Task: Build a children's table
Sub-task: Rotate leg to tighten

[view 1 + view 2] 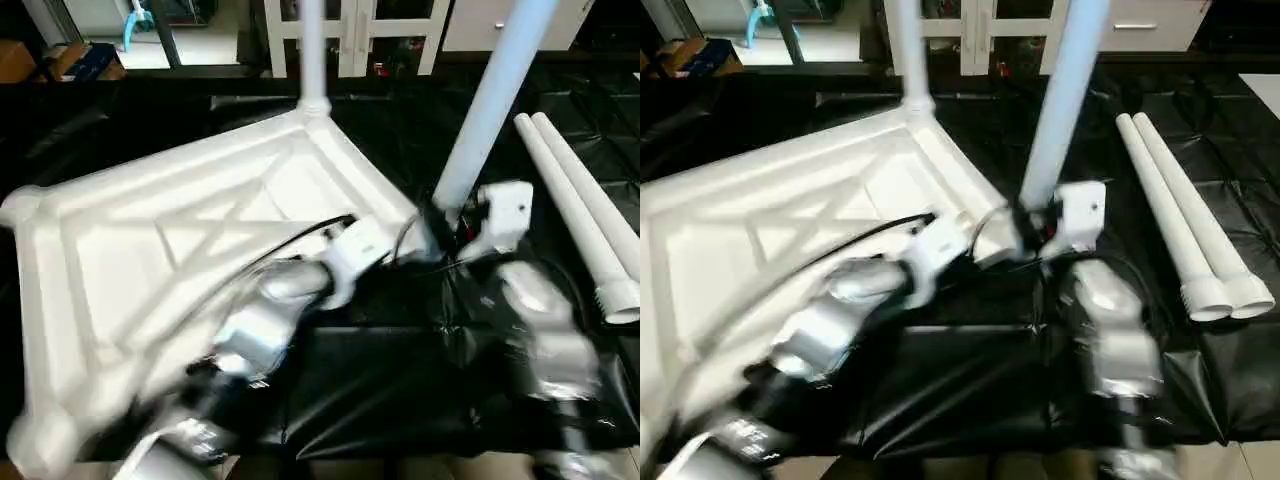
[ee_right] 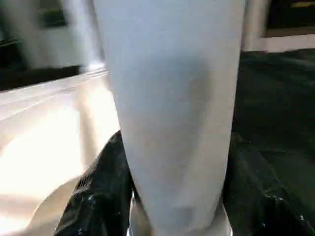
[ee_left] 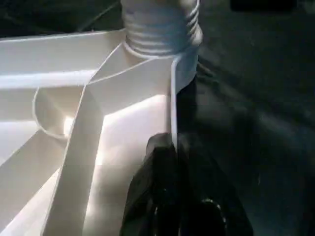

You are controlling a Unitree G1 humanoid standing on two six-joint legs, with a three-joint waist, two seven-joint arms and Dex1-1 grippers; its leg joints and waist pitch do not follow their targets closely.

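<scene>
Right gripper (image 2: 172, 196) clamped round tilted leg (image 1: 490, 110) at corner socket; left gripper (image 3: 172, 196) clamps tabletop rim (image 3: 173, 98).

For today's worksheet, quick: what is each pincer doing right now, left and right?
Left pincer: shut on the table top's rim, near the corner socket.
Right pincer: shut on the tilted leg.

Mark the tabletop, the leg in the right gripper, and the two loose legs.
tabletop (image 1: 110, 250), left eye view, ribbed underside
held leg (image 1: 490, 110), left eye view, mid shaft
loose legs (image 1: 1180, 215), right eye view, shafts
</scene>
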